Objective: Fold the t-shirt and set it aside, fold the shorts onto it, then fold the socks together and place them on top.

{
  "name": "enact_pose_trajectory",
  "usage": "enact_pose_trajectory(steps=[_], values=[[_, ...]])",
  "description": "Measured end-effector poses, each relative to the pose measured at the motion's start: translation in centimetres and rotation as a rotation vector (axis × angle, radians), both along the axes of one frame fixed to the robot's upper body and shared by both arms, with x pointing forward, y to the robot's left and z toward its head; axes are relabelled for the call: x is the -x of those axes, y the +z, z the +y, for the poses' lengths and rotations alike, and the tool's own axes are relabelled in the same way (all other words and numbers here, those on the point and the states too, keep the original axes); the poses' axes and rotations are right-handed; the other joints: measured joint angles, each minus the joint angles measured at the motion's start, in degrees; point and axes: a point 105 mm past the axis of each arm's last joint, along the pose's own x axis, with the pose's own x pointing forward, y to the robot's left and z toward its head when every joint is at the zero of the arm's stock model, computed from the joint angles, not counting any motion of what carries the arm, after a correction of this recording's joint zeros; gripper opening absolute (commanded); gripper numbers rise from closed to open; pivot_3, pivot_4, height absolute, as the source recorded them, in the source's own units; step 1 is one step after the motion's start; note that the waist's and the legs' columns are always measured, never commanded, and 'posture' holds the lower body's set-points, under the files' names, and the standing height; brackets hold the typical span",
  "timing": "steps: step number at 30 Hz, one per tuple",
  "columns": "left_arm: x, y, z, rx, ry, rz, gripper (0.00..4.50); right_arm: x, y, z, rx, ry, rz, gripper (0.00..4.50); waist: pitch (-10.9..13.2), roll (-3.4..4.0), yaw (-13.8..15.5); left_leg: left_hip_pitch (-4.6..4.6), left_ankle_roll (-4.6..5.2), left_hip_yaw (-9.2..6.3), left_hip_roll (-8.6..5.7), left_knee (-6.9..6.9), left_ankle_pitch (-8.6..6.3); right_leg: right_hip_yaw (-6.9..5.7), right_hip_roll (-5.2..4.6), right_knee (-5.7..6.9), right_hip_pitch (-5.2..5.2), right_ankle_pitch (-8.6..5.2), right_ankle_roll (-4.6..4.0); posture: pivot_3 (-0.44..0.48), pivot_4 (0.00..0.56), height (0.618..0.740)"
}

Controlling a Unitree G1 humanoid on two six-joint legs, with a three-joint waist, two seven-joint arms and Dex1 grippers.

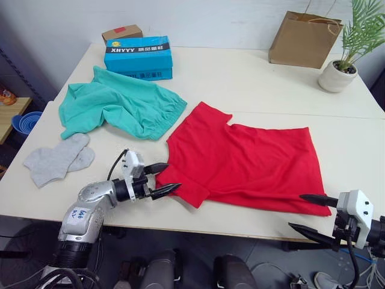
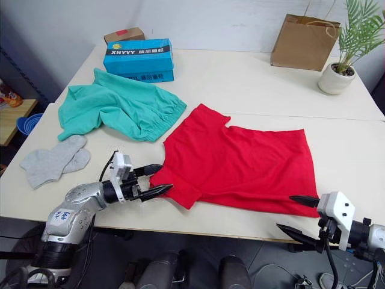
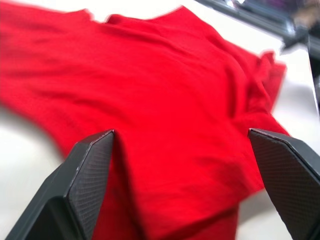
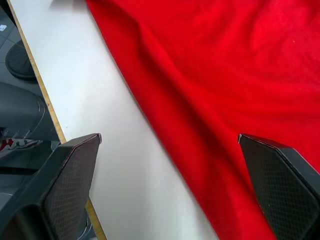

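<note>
Cream worktop (image 1: 252,78), white wall behind. Left: socks (image 1: 58,158), shorts (image 1: 120,105), blue box (image 1: 138,55). Left end effector (image 1: 162,179) released at t-shirt (image 1: 246,162) sleeve. Right end effector (image 1: 310,212) released at hem corner by front edge. Paper bag (image 1: 304,40), potted plant (image 1: 346,57) far right.

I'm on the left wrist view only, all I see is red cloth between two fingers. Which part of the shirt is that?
Observer: The left gripper is open at the t-shirt's near sleeve, on the table's front half.
Operator: Where's the other arm?
Observer: The right gripper is open at the shirt's hem corner, by the table edge.
Operator: And the remaining clothes?
Observer: The shorts and the socks lie unfolded left of the shirt.
</note>
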Motion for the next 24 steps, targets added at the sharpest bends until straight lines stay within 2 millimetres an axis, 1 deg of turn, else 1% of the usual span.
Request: enact_pose_trajectory(steps=[3,4,7,9,11,14,15,17,18,20,21,22,24], values=[[-0.4,0.3,0.1,0.106,0.037,0.114,4.46,-0.1,-0.1,0.0,-0.033,-0.021,0.008,4.47,0.0,-0.02,0.0,0.00,0.01,0.00,0.00,0.05,0.02,0.01,0.00,0.02,0.02,0.01,0.01,0.000,0.150,0.740],[-0.8,0.5,0.2,0.145,0.062,0.153,4.46,-0.1,-0.2,0.0,-0.039,-0.028,0.010,4.47,0.0,-0.04,0.0,0.01,0.01,0.00,0.00,0.08,0.04,0.01,0.00,0.03,0.03,0.01,0.01,0.000,0.150,0.740],[-1.7,1.0,0.9,0.187,0.127,0.200,4.46,-0.2,-0.4,0.2,-0.055,-0.031,0.006,4.47,0.0,-0.13,0.0,0.02,-0.21,0.01,-0.01,0.08,-0.01,0.03,0.00,0.02,0.03,0.01,0.00,0.000,0.150,0.740],[-2.1,1.8,1.9,0.218,0.169,0.147,4.46,-0.2,-0.7,0.1,-0.068,-0.043,-0.002,4.47,0.0,-0.16,-0.2,0.02,-0.29,0.05,-0.01,0.07,-0.04,0.04,0.01,0.02,0.02,0.02,-0.01,0.000,0.150,0.740],[-2.0,3.6,2.8,0.238,0.177,0.023,4.46,-0.2,-0.7,0.1,-0.067,-0.046,-0.022,4.47,0.0,-0.19,-0.1,0.01,-0.32,0.07,-0.01,0.06,-0.04,0.03,0.02,0.01,0.01,0.02,-0.02,0.000,0.150,0.740],[-0.7,5.7,3.4,0.133,0.115,-0.157,4.46,-0.1,-0.7,0.1,-0.050,-0.032,-0.047,4.47,0.0,-0.23,0.0,0.02,-0.38,0.08,-0.01,0.01,-0.07,0.03,0.04,-0.02,0.00,0.02,-0.02,0.000,0.150,0.740],[0.2,5.8,3.4,0.052,0.069,-0.201,4.46,0.0,-0.7,0.0,-0.043,-0.024,-0.057,4.47,0.0,-0.23,-0.1,0.01,-0.39,0.10,-0.02,-0.03,-0.07,0.04,0.05,-0.05,-0.01,0.02,-0.02,0.000,0.150,0.740],[2.0,4.7,2.9,-0.125,-0.051,-0.247,4.46,0.4,-0.7,0.0,-0.032,-0.008,-0.068,4.47,0.0,-0.21,-0.1,0.05,-0.45,0.15,-0.03,-0.11,-0.12,0.07,0.05,-0.12,-0.01,0.02,-0.02,0.000,0.150,0.740],[3.4,3.4,2.4,-0.240,-0.150,-0.273,4.46,0.6,-0.8,0.1,-0.022,0.003,-0.071,4.47,0.0,-0.19,-0.1,0.05,-0.47,0.17,-0.03,-0.18,-0.13,0.09,0.07,-0.18,-0.03,0.02,-0.02,0.000,0.150,0.740],[5.1,1.7,1.4,-0.335,-0.291,-0.295,4.46,0.8,-0.9,0.0,-0.014,0.012,-0.075,4.47,0.0,-0.19,0.0,0.04,-0.48,0.18,-0.03,-0.25,-0.14,0.10,0.07,-0.30,-0.02,0.02,-0.02,0.000,0.150,0.740],[5.8,0.9,0.9,-0.373,-0.348,-0.325,4.46,0.8,-1.0,0.0,-0.007,0.016,-0.079,4.47,0.0,-0.19,0.1,0.04,-0.48,0.16,-0.02,-0.25,-0.14,0.10,0.06,-0.33,-0.02,0.02,-0.03,0.000,0.150,0.740],[6.0,0.5,0.3,-0.397,-0.381,-0.371,4.46,0.8,-0.9,0.0,0.000,0.024,-0.088,4.47,0.0,-0.19,0.3,0.01,-0.48,0.16,-0.02,-0.24,-0.14,0.11,0.04,-0.38,-0.02,0.01,-0.04,0.000,0.150,0.740],[6.2,0.3,-1.3,-0.413,-0.430,-0.467,4.46,0.7,-0.6,0.6,0.012,0.055,-0.142,4.47,0.0,-0.19,0.5,0.00,-0.45,0.17,-0.02,-0.22,-0.14,0.14,0.03,-0.43,-0.01,0.01,-0.09,0.000,0.150,0.740]])
